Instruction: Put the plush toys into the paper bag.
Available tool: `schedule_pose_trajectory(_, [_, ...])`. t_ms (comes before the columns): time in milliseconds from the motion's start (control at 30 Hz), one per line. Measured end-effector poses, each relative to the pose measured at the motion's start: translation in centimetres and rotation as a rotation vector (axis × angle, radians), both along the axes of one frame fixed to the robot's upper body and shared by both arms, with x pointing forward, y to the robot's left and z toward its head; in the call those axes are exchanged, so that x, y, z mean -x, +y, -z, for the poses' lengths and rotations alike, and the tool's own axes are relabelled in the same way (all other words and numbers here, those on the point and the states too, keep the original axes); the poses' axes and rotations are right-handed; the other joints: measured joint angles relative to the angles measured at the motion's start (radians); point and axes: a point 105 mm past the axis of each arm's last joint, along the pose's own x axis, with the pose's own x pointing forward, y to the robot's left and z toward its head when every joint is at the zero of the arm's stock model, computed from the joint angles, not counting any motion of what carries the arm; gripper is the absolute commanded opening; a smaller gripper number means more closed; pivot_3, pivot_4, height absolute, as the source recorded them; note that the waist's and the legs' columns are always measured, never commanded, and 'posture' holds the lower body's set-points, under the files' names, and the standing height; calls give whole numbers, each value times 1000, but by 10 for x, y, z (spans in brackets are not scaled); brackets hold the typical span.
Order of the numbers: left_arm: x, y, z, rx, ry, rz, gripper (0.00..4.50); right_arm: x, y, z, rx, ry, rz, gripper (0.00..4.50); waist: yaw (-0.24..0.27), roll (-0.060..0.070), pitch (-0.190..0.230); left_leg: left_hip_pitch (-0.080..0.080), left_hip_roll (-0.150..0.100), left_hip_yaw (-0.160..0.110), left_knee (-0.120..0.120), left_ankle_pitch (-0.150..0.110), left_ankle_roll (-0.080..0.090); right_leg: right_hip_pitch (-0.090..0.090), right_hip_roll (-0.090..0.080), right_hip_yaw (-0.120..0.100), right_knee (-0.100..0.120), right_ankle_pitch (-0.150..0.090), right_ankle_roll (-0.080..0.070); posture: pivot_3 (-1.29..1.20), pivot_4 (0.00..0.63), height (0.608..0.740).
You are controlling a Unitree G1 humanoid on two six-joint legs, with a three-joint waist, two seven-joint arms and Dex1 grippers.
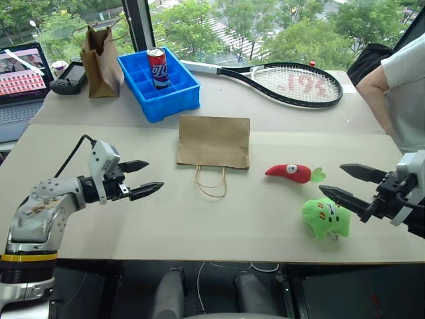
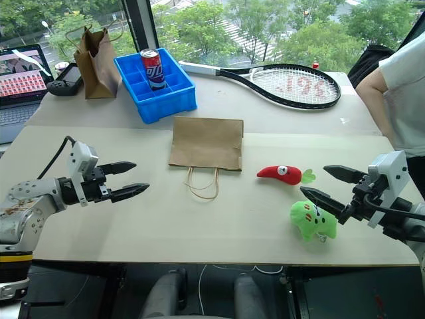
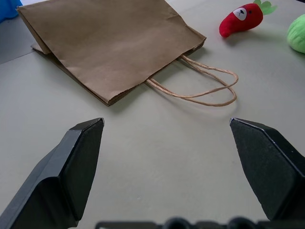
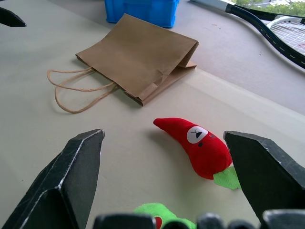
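The paper bag (image 1: 213, 141) lies flat in the middle of the table, its twine handles (image 1: 211, 183) pointing toward me. To its right lies the red chili plush toy (image 1: 289, 173) with a green stem. The green plush toy (image 1: 325, 218) with a face sits nearer the front edge. My right gripper (image 1: 343, 182) is open, hovering just right of both toys with nothing between its fingers. My left gripper (image 1: 143, 177) is open and empty, held over the table to the left of the bag.
A blue tray (image 1: 159, 85) holding a soda can (image 1: 157, 68) stands behind the bag. A narrower upright brown bag (image 1: 101, 61), a black controller (image 1: 69, 78) and a laptop (image 1: 20, 80) are at back left. A tennis racket (image 1: 285, 83) lies at back right. A person's arm (image 1: 382, 93) is at right.
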Motion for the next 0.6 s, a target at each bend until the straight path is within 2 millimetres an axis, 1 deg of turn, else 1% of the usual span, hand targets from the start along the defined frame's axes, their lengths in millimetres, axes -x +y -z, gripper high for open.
schedule_pose_trajectory(33, [0, 0, 0, 0, 0, 0, 4500, 0, 0, 0, 0, 0, 0, 4463, 0, 0, 0, 0, 0, 0, 0, 0, 0, 0, 0, 0, 0, 0, 0, 0, 150, 740])
schedule_pose_trajectory(100, [3, -1, -4, 9, 12, 59, 4500, 1, 3, -2, 17, 16, -30, 4463, -1, 0, 0, -1, 0, 0, 0, 0, 0, -1, 0, 0, 1, 0, -1, 0, 150, 740])
schedule_pose_trajectory(133, [6, -1, -13, 10, 14, 120, 4500, 3, 7, -7, 45, 33, -67, 4463, -1, 0, 1, -1, 0, 0, 1, 0, 0, -2, 0, 0, 1, -1, -2, 0, 150, 740])
schedule_pose_trajectory(167, [10, 0, -25, -7, 5, 190, 4500, 5, 16, -16, 93, 44, -123, 4463, -3, 1, 1, -1, 0, 0, 1, 0, 0, -2, 0, 0, 2, -1, -3, 0, 150, 740])
schedule_pose_trajectory(233, [16, -3, -54, -47, -48, 301, 4500, 11, 38, -37, 178, 11, -238, 4463, -4, 1, 1, 1, 1, 0, 0, -1, -2, -1, 0, -1, 1, -2, -3, 0, 150, 740])
schedule_pose_trajectory(267, [19, -6, -63, -58, -70, 343, 4500, 14, 47, -43, 203, -4, -282, 4463, -3, 1, 0, 1, 1, 0, 0, -3, -5, 0, 0, -1, 0, -2, -3, 0, 150, 740])
schedule_pose_trajectory(300, [20, -7, -66, -61, -73, 364, 4500, 16, 51, -45, 206, -3, -302, 4463, -2, 1, 0, 1, 1, 0, -1, -3, -5, 0, 0, -1, -1, -2, -3, 0, 150, 740])
schedule_pose_trajectory(333, [22, -10, -63, -71, -57, 401, 4500, 19, 60, -44, 197, 16, -344, 4463, -2, 1, 0, 0, 1, 0, 0, -3, -5, 0, 0, -1, -1, -2, -3, 0, 150, 740])
schedule_pose_trajectory(367, [23, -11, -59, -78, -42, 416, 4500, 19, 64, -44, 191, 26, -358, 4463, -2, 1, 0, 0, 1, 0, 0, -2, -4, 0, 0, -1, -1, -2, -3, 0, 150, 740])
schedule_pose_trajectory(400, [21, -13, -50, -104, -18, 442, 4500, 18, 68, -43, 186, 45, -371, 4463, 1, 1, 0, -1, 0, 0, 0, 0, 1, -1, 0, -1, -1, -2, -4, 0, 150, 740])
schedule_pose_trajectory(467, [16, -20, -42, -138, -25, 481, 4500, 19, 78, -43, 197, 54, -399, 4463, 6, 1, 0, -3, 0, 0, 0, 1, 1, -2, 0, -1, -1, -1, -5, 0, 150, 740])
schedule_pose_trajectory(533, [5, -35, -31, -197, -64, 552, 4500, 21, 92, -40, 223, 56, -440, 4463, 14, 1, 1, -3, 0, 0, 2, 1, 1, -1, 0, -2, -1, -1, -5, 0, 150, 740])
schedule_pose_trajectory(600, [-6, -50, -23, -203, -83, 587, 4500, 21, 100, -32, 225, 73, -456, 4463, 21, 0, 1, -4, 0, 0, 3, 1, 2, -2, 0, -1, -1, -1, -5, 0, 150, 740])
